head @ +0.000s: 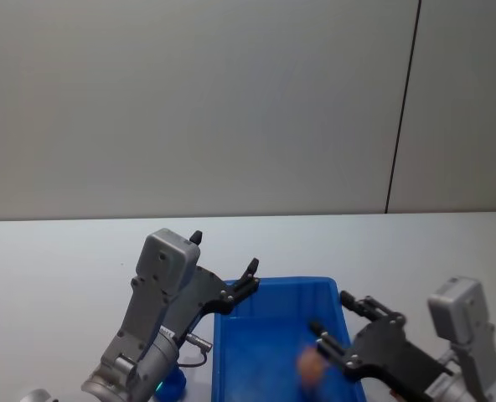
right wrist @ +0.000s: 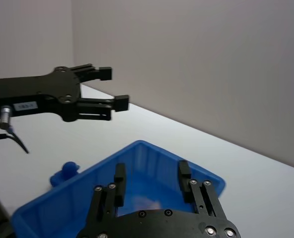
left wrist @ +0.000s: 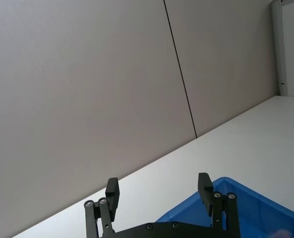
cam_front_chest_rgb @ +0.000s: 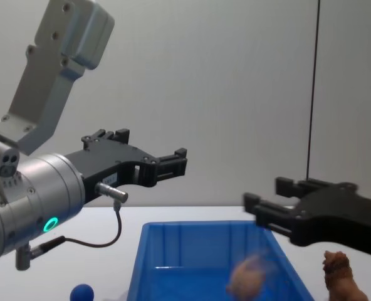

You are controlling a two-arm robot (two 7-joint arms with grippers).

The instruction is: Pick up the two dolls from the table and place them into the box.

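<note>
Friend: Job done yet?

Me: Not that I can see. My left claw (left wrist: 158,184) hangs up high by the left side of the box (head: 281,282). Its fingers are spread wide and there is nothing between them. The little blue toy (cam_front_chest_rgb: 82,292) sits on the table (head: 64,268) far below that claw. It is outside the box, close beside the left wall.

Friend: And the brown one?

Me: The brown doll (cam_front_chest_rgb: 341,271) stands on the table under my right claw (right wrist: 152,171), outside the right wall of the box. That claw is wide too, and empty, up over the right side of the box.

Friend: So nothing is in?

Me: I see a blurry pink-brown blob (cam_front_chest_rgb: 250,277) inside the box, lower than my two claws and between them. I cannot tell what it is.

Friend: What is left?

Me: I think only the brown doll still needs picking up and dropping in. The box is right under the claws, so the trip looks short.
</note>
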